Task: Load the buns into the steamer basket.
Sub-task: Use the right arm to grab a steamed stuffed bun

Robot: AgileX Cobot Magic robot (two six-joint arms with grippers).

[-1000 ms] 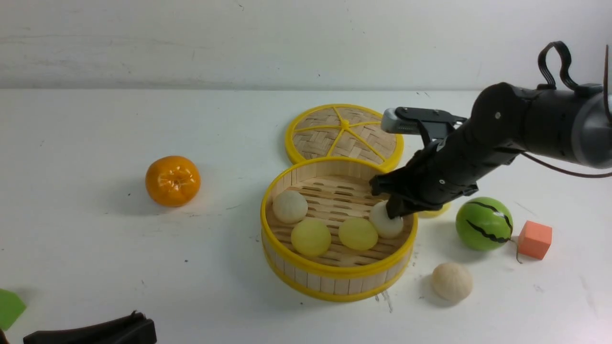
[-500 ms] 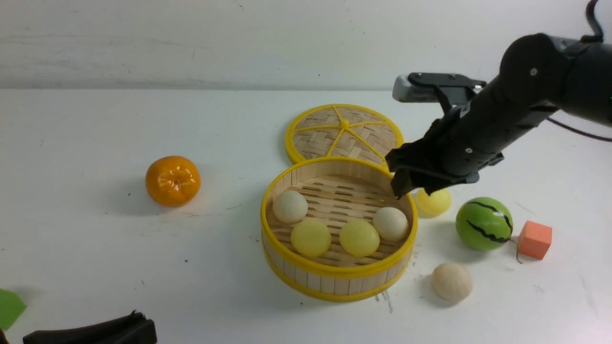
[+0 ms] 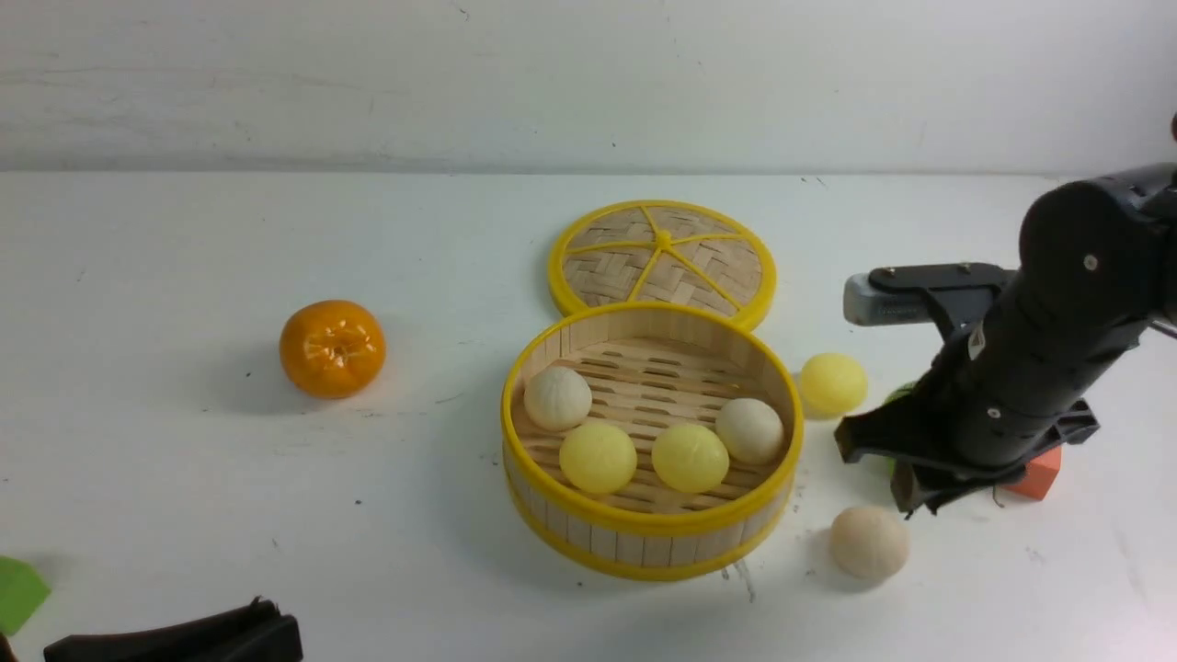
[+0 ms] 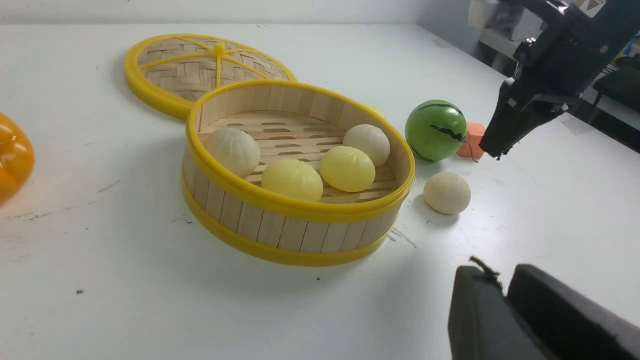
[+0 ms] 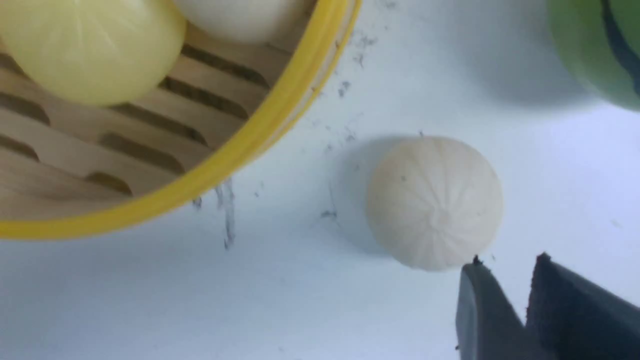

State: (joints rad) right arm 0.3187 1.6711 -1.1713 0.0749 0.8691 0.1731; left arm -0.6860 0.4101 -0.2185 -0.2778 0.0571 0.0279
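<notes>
The steamer basket (image 3: 634, 549) is yellow-rimmed, the buns (image 3: 598, 457) pale yellow or beige, the watermelon ball (image 4: 434, 131) green, black-striped.

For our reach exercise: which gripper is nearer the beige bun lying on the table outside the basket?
Right. The right gripper hovers just beside the beige bun; the left gripper lies far off, across the steamer basket.

Robot lab test bench, not a kitchen. Scuffed bare white table (image 3: 184, 478), blank white wall (image 3: 368, 74), black robot arm (image 3: 1057, 368). Props are toys: plastic orange (image 3: 332, 348), watermelon ball (image 4: 435, 130), small orange cube (image 4: 470, 140).
</notes>
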